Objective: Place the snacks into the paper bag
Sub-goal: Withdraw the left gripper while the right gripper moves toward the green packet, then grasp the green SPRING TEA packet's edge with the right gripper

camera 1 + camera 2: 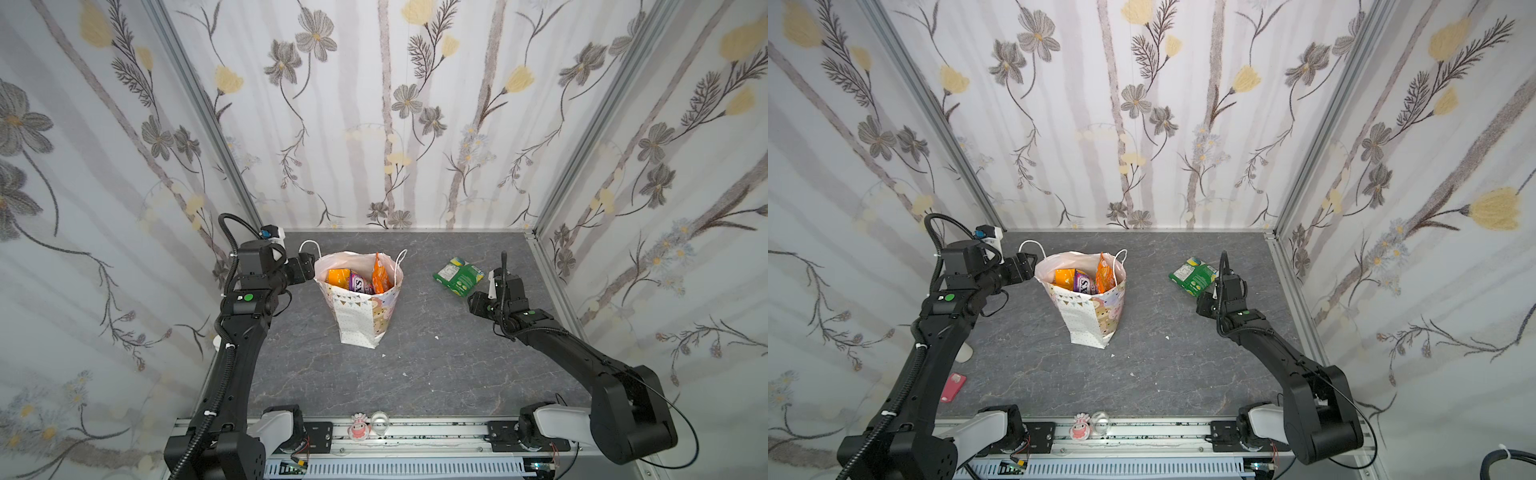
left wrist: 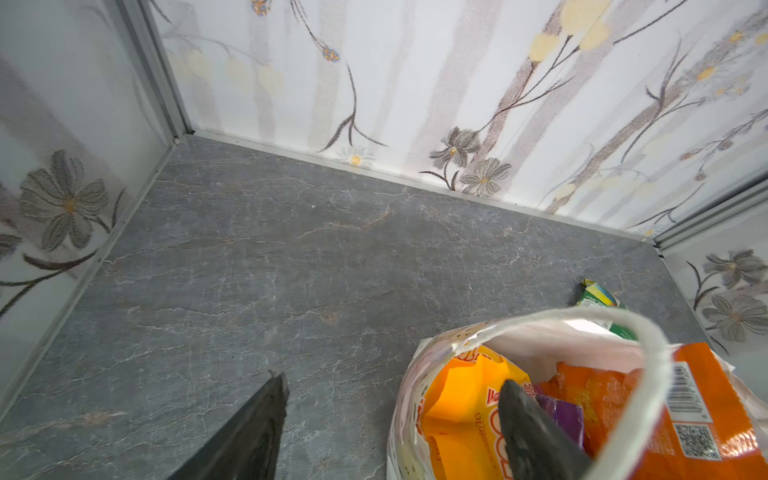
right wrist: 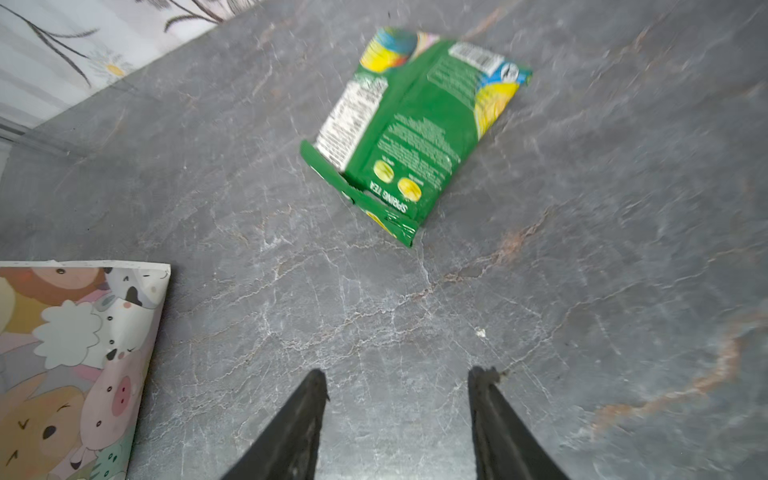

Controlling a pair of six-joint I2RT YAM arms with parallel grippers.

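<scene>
A grey marbled tabletop [image 1: 415, 374] lies inside floral-papered walls. At far left the left gripper [image 2: 392, 378] hangs at the rim of the paper bag [image 1: 361, 320], jaws spread and empty. One finger is outside the wall and one over the mouth; whether either touches paper I cannot tell. The bag stands upright mid-table, with a yellow-orange packet [image 1: 338, 277], a purple packet [image 1: 360, 284] and an orange chip bag [image 1: 381, 274] showing inside. Well to its right a green packet [image 1: 458, 276] lies flat on the table. Near it the right gripper [image 3: 400, 373] is released, holding nothing, aimed at that packet. The step in hand looks like fetching this last visible snack. The next move calls for lowering onto a packet edge, pinching it, then carrying it over the bag's mouth.
</scene>
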